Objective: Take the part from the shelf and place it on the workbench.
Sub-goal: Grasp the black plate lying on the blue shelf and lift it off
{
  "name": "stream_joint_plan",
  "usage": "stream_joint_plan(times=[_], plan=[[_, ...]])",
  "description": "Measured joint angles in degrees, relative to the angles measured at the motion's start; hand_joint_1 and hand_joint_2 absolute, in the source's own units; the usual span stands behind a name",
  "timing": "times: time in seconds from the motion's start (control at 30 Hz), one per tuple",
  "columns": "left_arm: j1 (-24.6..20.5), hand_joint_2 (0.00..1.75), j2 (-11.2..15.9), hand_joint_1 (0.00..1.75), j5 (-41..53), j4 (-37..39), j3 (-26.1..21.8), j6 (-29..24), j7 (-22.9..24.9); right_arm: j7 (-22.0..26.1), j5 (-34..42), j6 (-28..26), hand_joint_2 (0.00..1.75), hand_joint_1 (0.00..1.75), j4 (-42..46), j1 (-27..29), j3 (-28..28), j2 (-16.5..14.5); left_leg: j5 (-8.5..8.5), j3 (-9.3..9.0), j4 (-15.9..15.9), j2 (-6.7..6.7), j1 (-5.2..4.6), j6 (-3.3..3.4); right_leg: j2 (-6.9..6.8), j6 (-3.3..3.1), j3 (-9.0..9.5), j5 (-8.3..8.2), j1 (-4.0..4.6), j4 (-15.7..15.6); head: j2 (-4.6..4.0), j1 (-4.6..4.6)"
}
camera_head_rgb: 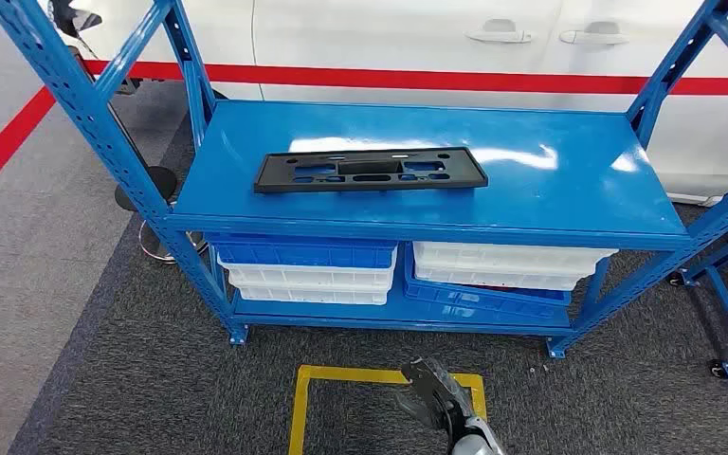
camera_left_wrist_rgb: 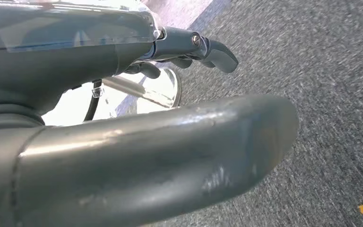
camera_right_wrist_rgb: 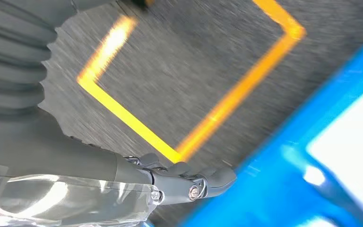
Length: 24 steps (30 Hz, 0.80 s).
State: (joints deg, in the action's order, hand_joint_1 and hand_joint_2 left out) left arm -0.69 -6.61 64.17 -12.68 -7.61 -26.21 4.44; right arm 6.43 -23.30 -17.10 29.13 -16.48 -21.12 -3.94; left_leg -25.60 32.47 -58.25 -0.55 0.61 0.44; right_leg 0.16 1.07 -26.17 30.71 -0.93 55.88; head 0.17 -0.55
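Right hand (camera_head_rgb: 439,398), bottom centre of the head view over the yellow taped floor square (camera_head_rgb: 301,408), holds nothing, fingers extended; left hand (camera_left_wrist_rgb: 137,142) likewise empty and uncurled. Flat black perforated plastic part (camera_head_rgb: 370,171) lies frame centre on the blue metal shelf (camera_head_rgb: 569,190), touching nothing else. Stacked blue and white plastic bins (camera_head_rgb: 308,265) sit on the tier below.

The part (camera_head_rgb: 370,171) lies on the shelf (camera_head_rgb: 569,190), bins (camera_head_rgb: 308,270) stacked below it.
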Motion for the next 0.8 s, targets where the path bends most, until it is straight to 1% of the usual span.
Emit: stream_joint_plan(times=[0.3,0.8], plan=[[-0.1,0.0,-0.1,0.0,0.5,0.0,0.0,0.0,0.0,0.2,-0.9,0.0,0.0,0.0,2.7,-0.4,-1.1,-0.1,0.0,0.03,0.0,0.0,0.0,0.0,0.0,0.0,-0.03,0.0,0.0,0.0,0.0,0.0],[-0.1,0.0,-0.1,0.0,0.6,0.0,0.0,0.0,0.0,0.2,-0.9,0.0,0.0,0.0,3.3,-0.5,-1.6,-0.1,0.0,0.04,0.0,0.0,0.0,0.0,-0.01,0.0,-0.03,0.0,0.0,0.0,0.0,0.0]])
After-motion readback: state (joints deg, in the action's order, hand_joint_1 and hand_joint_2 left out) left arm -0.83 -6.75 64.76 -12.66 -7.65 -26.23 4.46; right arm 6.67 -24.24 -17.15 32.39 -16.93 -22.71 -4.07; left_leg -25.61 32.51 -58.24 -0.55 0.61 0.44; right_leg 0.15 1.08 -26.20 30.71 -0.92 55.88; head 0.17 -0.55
